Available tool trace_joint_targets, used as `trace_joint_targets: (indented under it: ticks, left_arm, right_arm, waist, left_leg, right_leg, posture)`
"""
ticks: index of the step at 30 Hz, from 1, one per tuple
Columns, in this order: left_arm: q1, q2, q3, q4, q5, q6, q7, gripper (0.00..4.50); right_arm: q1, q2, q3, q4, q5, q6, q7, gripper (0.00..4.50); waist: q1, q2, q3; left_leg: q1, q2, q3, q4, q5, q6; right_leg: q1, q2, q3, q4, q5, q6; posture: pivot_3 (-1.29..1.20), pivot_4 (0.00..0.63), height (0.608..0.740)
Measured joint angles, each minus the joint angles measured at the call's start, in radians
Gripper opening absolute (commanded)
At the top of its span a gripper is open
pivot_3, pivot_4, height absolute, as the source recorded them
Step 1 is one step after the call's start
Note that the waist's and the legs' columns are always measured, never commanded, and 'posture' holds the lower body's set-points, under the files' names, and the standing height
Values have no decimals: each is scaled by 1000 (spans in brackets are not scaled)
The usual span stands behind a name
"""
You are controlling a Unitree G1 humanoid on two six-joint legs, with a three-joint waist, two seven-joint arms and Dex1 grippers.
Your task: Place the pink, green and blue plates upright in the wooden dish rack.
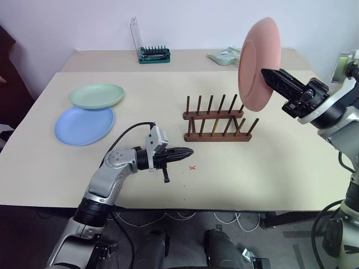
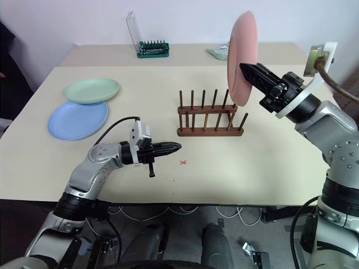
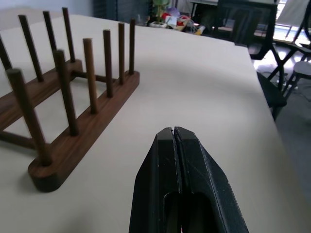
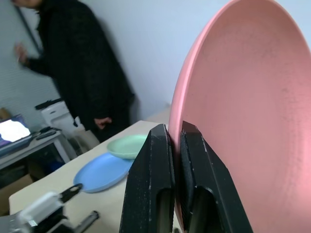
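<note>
My right gripper [image 1: 267, 74] is shut on the rim of the pink plate [image 1: 256, 63], which stands on edge in the air above the right end of the wooden dish rack [image 1: 217, 121]. In the right wrist view the pink plate [image 4: 243, 107] rises between the two black fingers [image 4: 150, 184]. The green plate [image 1: 96, 95] and the blue plate [image 1: 84, 125] lie flat at the table's left, the green rim overlapping the blue. My left gripper [image 1: 189, 152] is shut and empty, hovering low over the table in front of the rack, pointing right. The rack [image 3: 73, 97] holds no plates.
A green tool holder with a clear lid [image 1: 152, 51] stands at the back of the table, and a pale packet [image 1: 225, 55] lies to its right. A small red mark [image 1: 192, 167] is on the table. A person in dark clothes [image 4: 82, 73] stands beyond the table's left side.
</note>
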Motion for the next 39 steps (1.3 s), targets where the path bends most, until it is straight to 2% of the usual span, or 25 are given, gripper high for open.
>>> trace_joint_targets:
  ticks: [24, 27, 31, 36, 39]
  left_arm:
    - [0, 10, -4, -13, -6, 28, 15, 0]
    - [0, 10, -4, -10, -5, 24, 14, 0]
    - [0, 10, -4, 0, -4, 17, 14, 0]
    - [-1, 9, -5, 7, -4, 9, 13, 0]
    - [-1, 9, -6, 8, -4, 7, 14, 0]
  right_arm:
    - [-14, 29, -13, 251, -8, 85, 39, 20]
    - [-14, 32, -13, 252, -10, 91, 39, 943]
    - [-14, 35, -13, 252, -35, 82, 38, 2942]
    - [-31, 49, -35, 272, -91, 5, 21, 2942]
    - [-60, 49, -92, 296, -108, -50, 15, 2942]
  waist:
    - [-6, 0, 0]
    - [-7, 0, 0]
    - [-15, 0, 0]
    - [-20, 0, 0]
    - [-20, 0, 0]
  left_leg:
    - [0, 0, 0, 0, 0, 0]
    - [0, 0, 0, 0, 0, 0]
    - [0, 0, 0, 0, 0, 0]
    - [0, 0, 0, 1, 0, 0]
    - [0, 0, 0, 0, 0, 0]
  right_leg:
    - [-1, 0, 0, 1, 0, 0]
    - [-1, 0, 0, 1, 0, 0]
    - [0, 0, 0, 1, 0, 0]
    - [-1, 0, 0, 2, 0, 0]
    - [-1, 0, 0, 2, 0, 0]
  posture:
    - [0, 150, 740]
    - [0, 150, 740]
    - [0, 150, 740]
    - [0, 150, 740]
    - [0, 150, 740]
